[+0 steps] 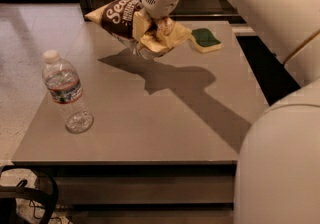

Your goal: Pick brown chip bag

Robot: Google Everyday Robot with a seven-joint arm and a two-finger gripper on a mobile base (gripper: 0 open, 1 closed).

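Camera view: gripper (150, 32) fingers clenched on brown chip bag (117, 15), held above surface (165, 123). Sponge (206, 39) just right; water bottle (65, 93) well apart, front-left.

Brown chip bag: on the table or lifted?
Lifted. The crinkly dark brown chip bag hangs clamped in the gripper above the grey table, its shadow lying apart below it.

Tool (148, 32) holding chip bag (118, 15) above table (150, 123) rear, sponge (206, 39) right, bottle (65, 93) front-left
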